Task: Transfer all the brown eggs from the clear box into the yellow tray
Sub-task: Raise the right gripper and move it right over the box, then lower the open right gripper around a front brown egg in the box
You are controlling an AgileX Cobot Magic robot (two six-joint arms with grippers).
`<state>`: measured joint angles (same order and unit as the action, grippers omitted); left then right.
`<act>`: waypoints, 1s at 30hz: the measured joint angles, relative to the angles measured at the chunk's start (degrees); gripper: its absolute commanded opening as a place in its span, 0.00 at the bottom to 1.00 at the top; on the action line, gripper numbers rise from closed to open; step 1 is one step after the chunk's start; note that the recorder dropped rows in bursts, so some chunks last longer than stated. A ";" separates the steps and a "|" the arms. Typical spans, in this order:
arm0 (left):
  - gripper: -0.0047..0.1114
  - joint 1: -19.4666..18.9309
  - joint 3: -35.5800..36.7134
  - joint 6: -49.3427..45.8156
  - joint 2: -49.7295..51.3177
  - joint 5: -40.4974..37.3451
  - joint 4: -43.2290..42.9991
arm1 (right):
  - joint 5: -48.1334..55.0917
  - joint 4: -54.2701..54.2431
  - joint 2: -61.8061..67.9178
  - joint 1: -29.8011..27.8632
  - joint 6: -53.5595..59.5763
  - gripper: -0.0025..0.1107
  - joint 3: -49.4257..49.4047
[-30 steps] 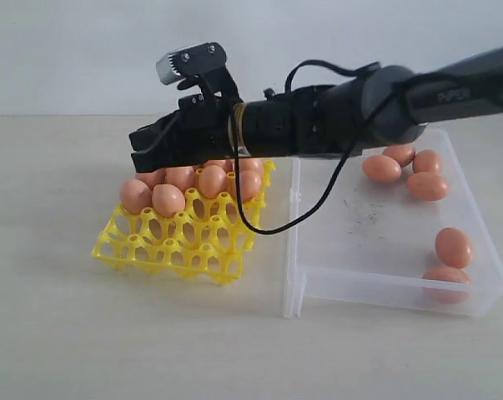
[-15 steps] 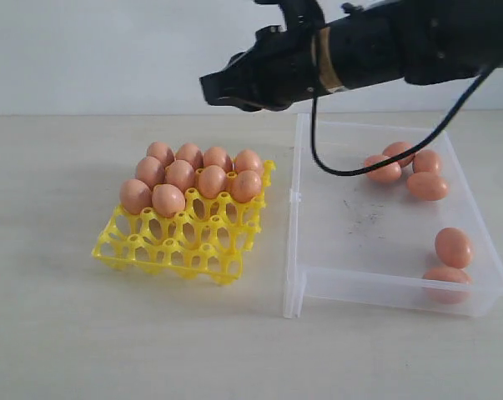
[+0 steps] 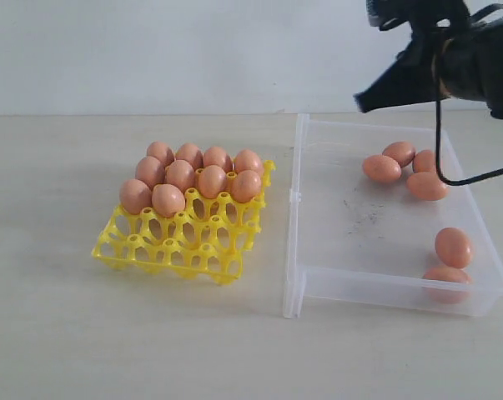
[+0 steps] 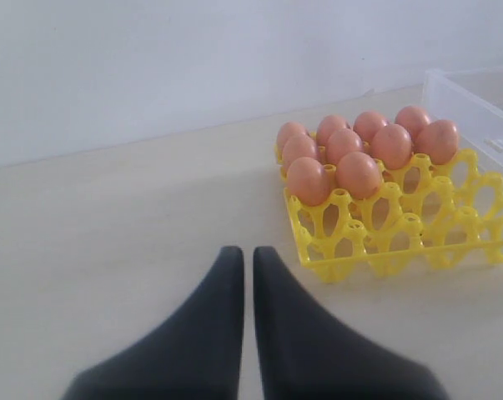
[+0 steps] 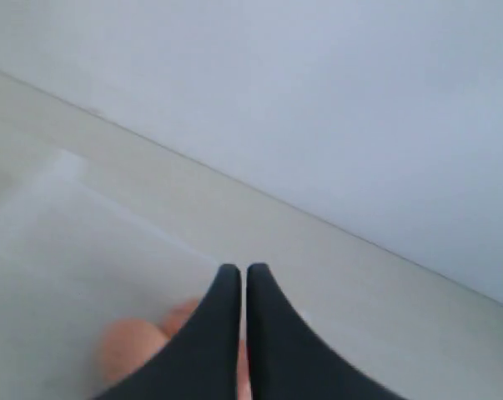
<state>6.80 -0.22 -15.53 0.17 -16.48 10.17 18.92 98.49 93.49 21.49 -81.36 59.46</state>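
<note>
Several brown eggs (image 3: pixel 180 175) fill the far cups of the yellow tray (image 3: pixel 163 254), whose near cups stand open. Several more brown eggs (image 3: pixel 382 168) lie in the clear box (image 3: pixel 376 283), most at its far end and two in the near right corner. My right gripper (image 3: pixel 362 105) hangs high over the box's far edge, shut and holding nothing. Its wrist view shows the gripper (image 5: pixel 236 268) over blurred eggs (image 5: pixel 126 350). The left gripper (image 4: pixel 244 250) is shut and empty above bare table, short of the tray (image 4: pixel 401 242). It is out of the exterior view.
The tray and box sit side by side on a pale tabletop (image 3: pixel 67 333), with a plain wall behind. A black cable (image 3: pixel 451 179) loops down from the right arm over the box's far right corner.
The right arm has pulled away from above the tray, rising and swinging right until it is over the box's far end. The eggs have stayed where they were.
</note>
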 measured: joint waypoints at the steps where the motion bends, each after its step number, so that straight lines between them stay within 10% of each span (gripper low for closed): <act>1: 0.07 0.00 0.00 0.00 0.00 0.00 0.00 | 4.38 -2.35 -0.13 0.00 4.90 0.02 -0.27; 14: 0.07 0.00 0.00 0.00 0.00 0.00 0.00 | 22.10 -68.05 -0.14 -0.20 70.22 0.02 6.02; 25: 0.07 0.00 0.00 0.00 0.00 0.00 0.00 | 42.28 -77.34 8.94 -0.20 72.74 0.04 10.67; 30: 0.07 0.00 0.00 0.00 0.00 0.00 0.00 | 40.49 -77.60 11.63 -0.20 69.45 0.26 10.67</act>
<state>6.80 -0.22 -15.53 0.17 -16.48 10.17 59.41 20.89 105.13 21.29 -11.91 70.13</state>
